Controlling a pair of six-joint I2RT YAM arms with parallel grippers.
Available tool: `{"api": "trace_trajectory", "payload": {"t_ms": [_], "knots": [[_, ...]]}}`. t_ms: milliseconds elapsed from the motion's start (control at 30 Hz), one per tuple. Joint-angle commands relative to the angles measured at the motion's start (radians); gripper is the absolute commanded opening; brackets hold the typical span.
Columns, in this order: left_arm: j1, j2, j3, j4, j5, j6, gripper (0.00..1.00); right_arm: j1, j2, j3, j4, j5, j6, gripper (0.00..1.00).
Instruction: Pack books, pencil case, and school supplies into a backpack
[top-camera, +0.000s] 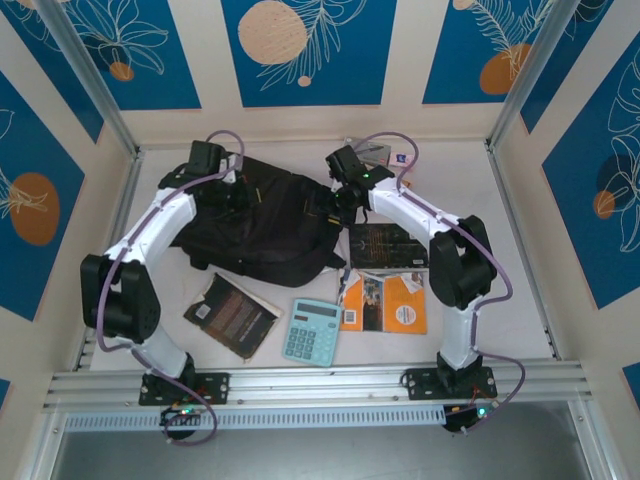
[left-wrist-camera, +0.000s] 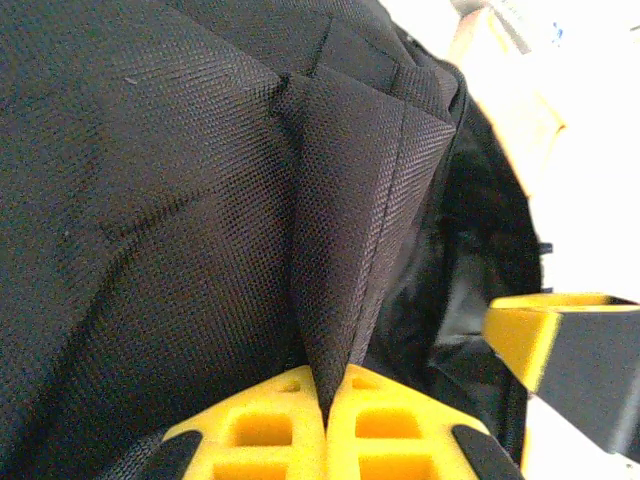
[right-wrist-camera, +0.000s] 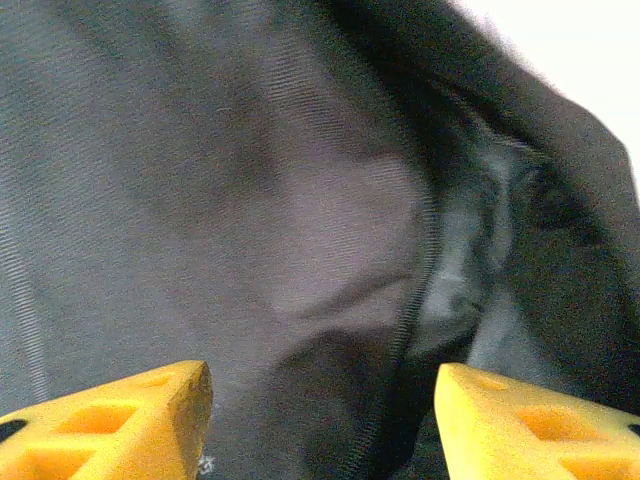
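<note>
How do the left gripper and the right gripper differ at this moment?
The left gripper is shut, pinching a fold of the backpack; the right gripper is open, its fingers wide apart over the fabric. In the top view, the left gripper is at the backpack's far left corner and the right gripper at its right edge. Both have yellow fingers.

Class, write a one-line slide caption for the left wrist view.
Left tool pinching a raised fold of the black backpack between its closed yellow fingers.

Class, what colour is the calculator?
The calculator is teal; clearest in top external view.
</note>
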Motion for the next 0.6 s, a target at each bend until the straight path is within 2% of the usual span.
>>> {"api": "trace_trajectory", "payload": {"t_ms": [0, 133, 167, 233, 267, 300, 433, 567], "knots": [[0.051, -0.078, -0.020, 0.114, 0.168, -0.124, 0.00, -0.032, 0.007, -0.047, -0.001, -0.006, 0.025, 0.64], [0.075, -0.096, -0.024, 0.163, 0.238, -0.196, 0.00, -0.045, 0.015, -0.057, 0.010, -0.030, 0.036, 0.69], [0.079, -0.099, -0.020, 0.167, 0.251, -0.206, 0.00, -0.050, 0.013, -0.065, 0.021, -0.048, 0.042, 0.76], [0.083, -0.105, -0.013, 0.167, 0.262, -0.217, 0.00, -0.064, 0.003, -0.091, 0.063, -0.102, 0.056, 0.78], [0.085, -0.109, -0.013, 0.168, 0.265, -0.221, 0.00, -0.071, -0.007, -0.111, 0.096, -0.136, 0.071, 0.95], [0.090, -0.113, -0.015, 0.173, 0.270, -0.230, 0.00, -0.081, -0.022, -0.138, 0.139, -0.179, 0.088, 0.98], [0.093, -0.115, -0.029, 0.195, 0.295, -0.247, 0.00, -0.105, -0.067, -0.240, 0.368, -0.398, 0.170, 0.97], [0.093, -0.109, -0.045, 0.201, 0.301, -0.246, 0.00, -0.105, -0.103, -0.301, 0.532, -0.528, 0.276, 0.88]]}}
